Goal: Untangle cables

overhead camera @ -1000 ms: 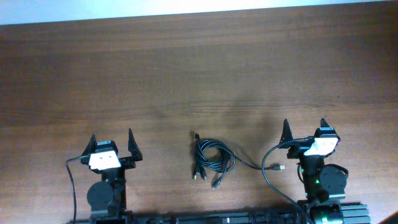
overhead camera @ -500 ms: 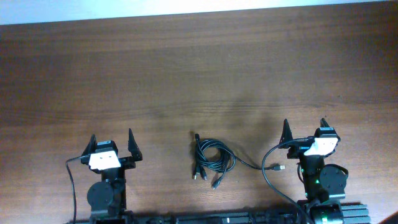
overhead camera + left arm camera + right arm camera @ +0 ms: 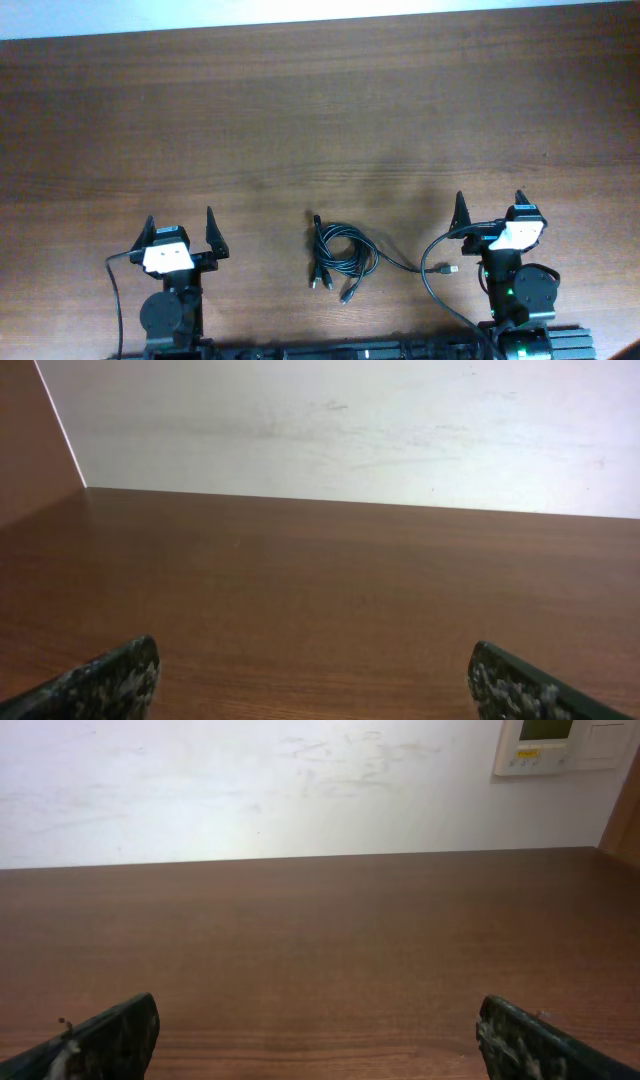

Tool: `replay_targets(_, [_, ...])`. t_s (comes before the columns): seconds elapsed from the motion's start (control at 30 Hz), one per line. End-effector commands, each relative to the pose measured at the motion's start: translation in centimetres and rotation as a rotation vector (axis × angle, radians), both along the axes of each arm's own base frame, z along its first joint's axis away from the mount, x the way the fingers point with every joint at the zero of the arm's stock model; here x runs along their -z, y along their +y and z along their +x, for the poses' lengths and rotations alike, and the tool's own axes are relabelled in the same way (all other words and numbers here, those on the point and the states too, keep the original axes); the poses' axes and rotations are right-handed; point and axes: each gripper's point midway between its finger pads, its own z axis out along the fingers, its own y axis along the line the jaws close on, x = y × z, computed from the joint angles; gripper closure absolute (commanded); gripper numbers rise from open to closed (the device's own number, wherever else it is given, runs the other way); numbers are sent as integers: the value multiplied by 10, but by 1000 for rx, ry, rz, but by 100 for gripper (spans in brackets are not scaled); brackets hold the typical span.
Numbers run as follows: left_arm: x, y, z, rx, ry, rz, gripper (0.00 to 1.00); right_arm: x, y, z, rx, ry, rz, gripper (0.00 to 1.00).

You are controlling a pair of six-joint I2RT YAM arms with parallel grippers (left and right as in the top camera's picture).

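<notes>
Overhead, the brown wooden table [image 3: 320,110] fills nearly the whole picture, and both arms sit at its near edge, well apart from each other. Behind the table's far edge, the wrist views show a pale wall [image 3: 350,420] (a small white control panel [image 3: 545,745] hangs on it at the upper right of the right wrist view).

The left gripper [image 3: 180,216] stands at the lower left with its jaws spread wide and nothing between them. From its own camera only the two mottled fingertips [image 3: 105,680] show at the bottom corners, with bare wood between. The right gripper [image 3: 489,200] at the lower right is likewise released and holds nothing; its fingertips [image 3: 100,1038] also sit at the frame's bottom corners over bare table. A thicker black wire [image 3: 427,275] curves in a loop beside the right arm's base.

The cables [image 3: 342,255] lie on the table between the two arms, near the front edge and somewhat closer to the right arm, touching neither gripper. They form one loose coil of thin black cord, the loops overlapping. A thin strand [image 3: 395,264] trails from the coil to the right, toward the thick wire loop. Several small plug ends [image 3: 320,284] poke out at the coil's lower left, and another small plug [image 3: 452,270] lies inside the wire loop; whether it belongs to that strand cannot be told.
</notes>
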Motion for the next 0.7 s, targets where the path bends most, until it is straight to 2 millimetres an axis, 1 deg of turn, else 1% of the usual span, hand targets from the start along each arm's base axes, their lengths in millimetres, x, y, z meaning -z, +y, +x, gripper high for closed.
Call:
replay_targets(0.0, [-2, -3, 0, 16, -12, 18, 1, 3, 0, 0, -2, 7, -7, 1])
replay_targets(0.03, [-8, -3, 1, 17, -38, 18, 1, 3, 0, 0, -3, 7, -7, 1])
replay_targets(0.1, [-11, -3, 1, 16, -47, 19, 1, 3, 0, 0, -2, 7, -7, 1])
replay_targets(0.57, [-8, -4, 1, 21, -34, 18, 1, 3, 0, 0, -2, 7, -7, 1])
replay_targets(0.67, [-8, -7, 1, 39, -36, 17, 1, 3, 0, 0, -3, 7, -7, 1])
